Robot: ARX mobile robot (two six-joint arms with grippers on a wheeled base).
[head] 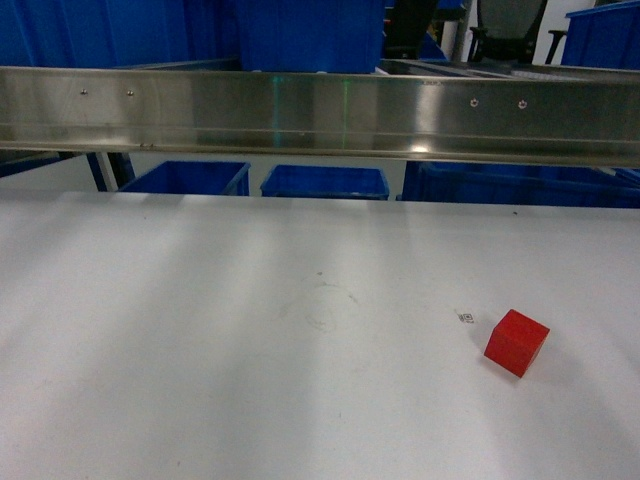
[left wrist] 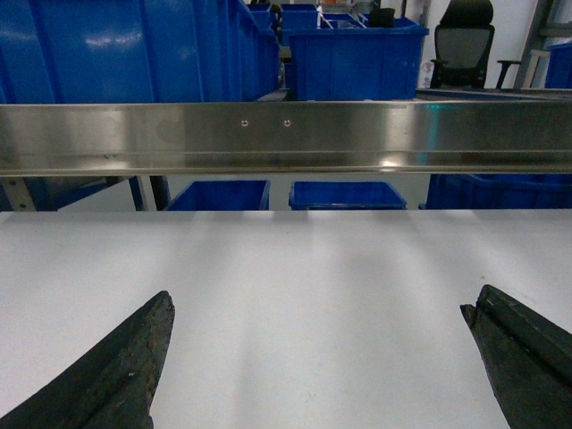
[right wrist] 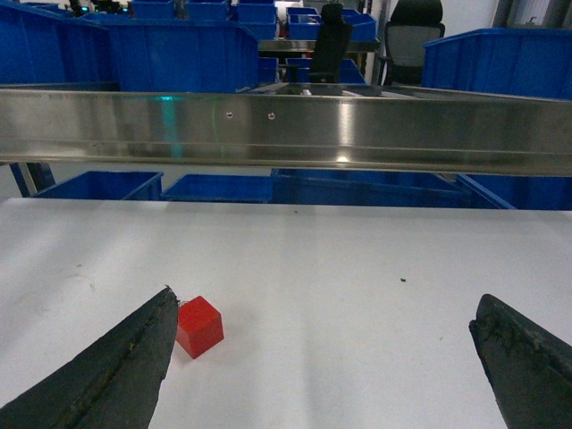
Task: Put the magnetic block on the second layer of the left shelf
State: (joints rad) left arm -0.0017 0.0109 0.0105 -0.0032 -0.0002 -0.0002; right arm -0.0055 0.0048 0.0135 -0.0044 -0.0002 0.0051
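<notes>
The magnetic block (head: 517, 342), a small glossy red cube, lies on the white tabletop (head: 250, 350) at the right front. In the right wrist view the magnetic block (right wrist: 199, 325) sits just beyond the tip of the left finger (right wrist: 134, 357), off to the left of the gap. My right gripper (right wrist: 327, 298) is open wide with only bare table between its fingers. My left gripper (left wrist: 319, 299) is also open and holds nothing; the block does not show in its view. Neither gripper appears in the head view. The left shelf second layer is out of view.
A long stainless-steel rail (head: 320, 115) crosses the far edge of the table at about gripper height. Blue bins (head: 325, 182) stand below and behind it. A small printed tag (head: 466, 318) lies beside the block. Office chairs (left wrist: 467, 40) stand far back.
</notes>
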